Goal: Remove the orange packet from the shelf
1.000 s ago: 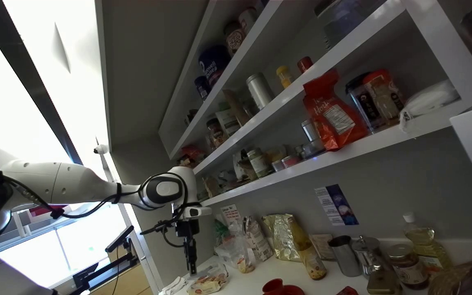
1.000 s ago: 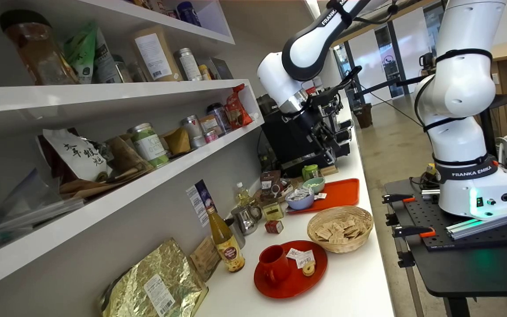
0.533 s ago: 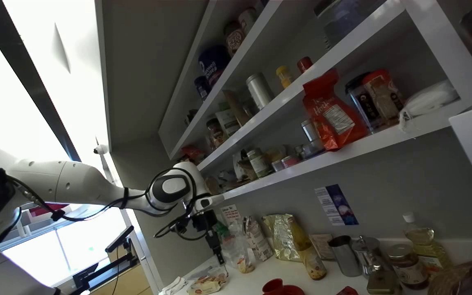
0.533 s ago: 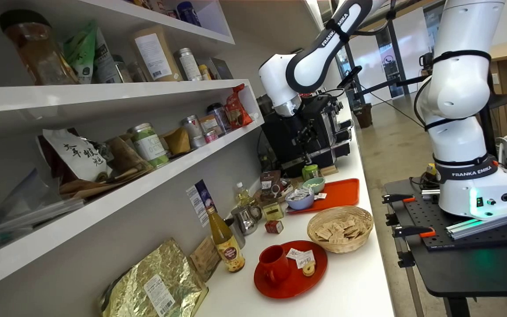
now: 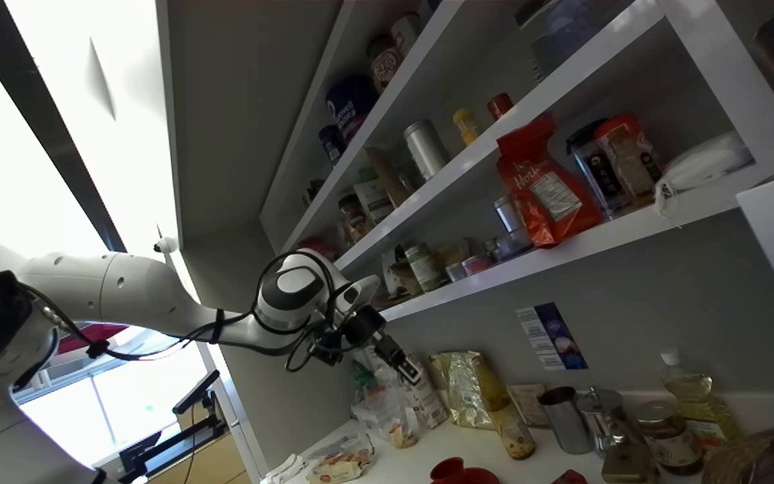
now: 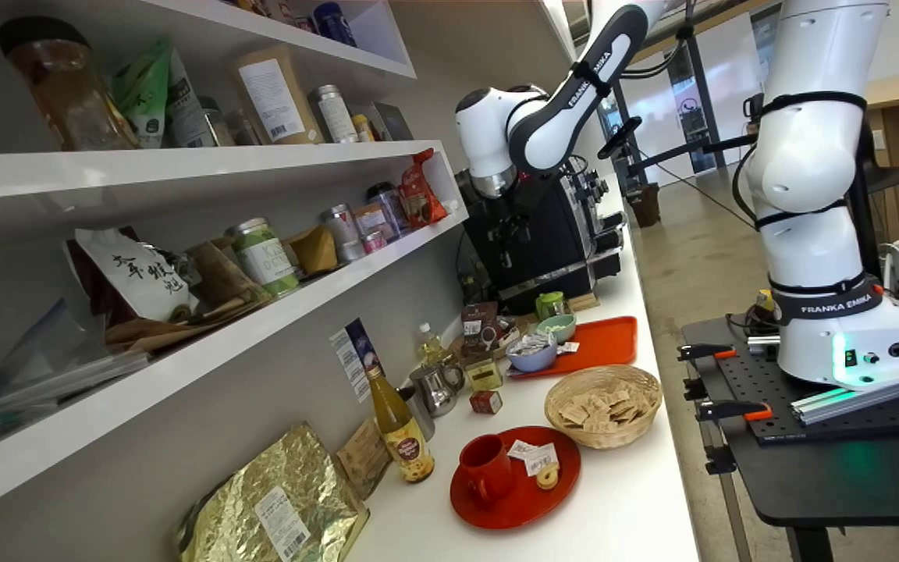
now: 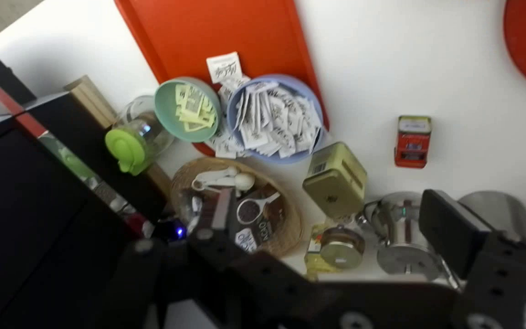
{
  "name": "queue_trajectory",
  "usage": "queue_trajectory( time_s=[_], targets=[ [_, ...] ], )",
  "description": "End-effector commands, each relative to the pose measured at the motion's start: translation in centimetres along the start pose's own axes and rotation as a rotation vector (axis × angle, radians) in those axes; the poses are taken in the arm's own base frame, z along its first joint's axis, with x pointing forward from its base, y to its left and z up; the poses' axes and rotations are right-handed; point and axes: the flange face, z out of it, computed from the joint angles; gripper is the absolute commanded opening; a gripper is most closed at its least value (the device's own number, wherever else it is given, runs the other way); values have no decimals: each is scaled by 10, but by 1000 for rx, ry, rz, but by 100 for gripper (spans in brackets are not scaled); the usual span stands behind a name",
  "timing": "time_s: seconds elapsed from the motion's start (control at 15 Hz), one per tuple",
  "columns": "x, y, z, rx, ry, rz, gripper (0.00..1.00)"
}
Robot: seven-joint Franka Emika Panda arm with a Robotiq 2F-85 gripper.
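Observation:
The orange packet (image 5: 548, 189) is a glossy orange-red bag standing upright on the white shelf (image 5: 629, 226), near its front edge, beside tall jars. In an exterior view the packet (image 6: 421, 195) stands at the far end of the shelf (image 6: 184, 368). My gripper (image 5: 406, 366) is below the shelf, apart from the packet, with fingers angled down toward the wall. In an exterior view the gripper (image 6: 502, 246) shows dark against a black machine. In the wrist view the gripper (image 7: 334, 219) is open with nothing between its fingers. The packet is out of the wrist view.
The worktop below holds a woven basket (image 7: 290, 237), a yellow-green tin (image 7: 334, 187), a steel pot (image 7: 400, 219), bowls on an orange tray (image 7: 217, 32) and a bottle (image 6: 399, 425). A black machine (image 6: 551, 242) stands at the far end. Another shelf board (image 6: 184, 164) runs above.
My gripper has risen and swung from pointing straight down to angled toward the wall, the arm shifting toward the shelves. The orange packet has not moved.

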Motion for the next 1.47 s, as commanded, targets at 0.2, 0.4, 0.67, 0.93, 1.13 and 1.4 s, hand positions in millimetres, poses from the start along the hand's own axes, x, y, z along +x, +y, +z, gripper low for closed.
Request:
queue_trajectory(
  time_s=[0.2,0.4,0.67,0.93,1.13,1.4],
  targets=[
    [57,40,-31,-74,183,111,100],
    [70,60,-51,-83,232,163,100],
    [87,79,-70,-71,269,165,100],
    [106,94,-83,-88,314,171,100],
    [120,96,-86,-100,354,150,100],
    [140,87,-79,-84,395,99,100]
  ],
)
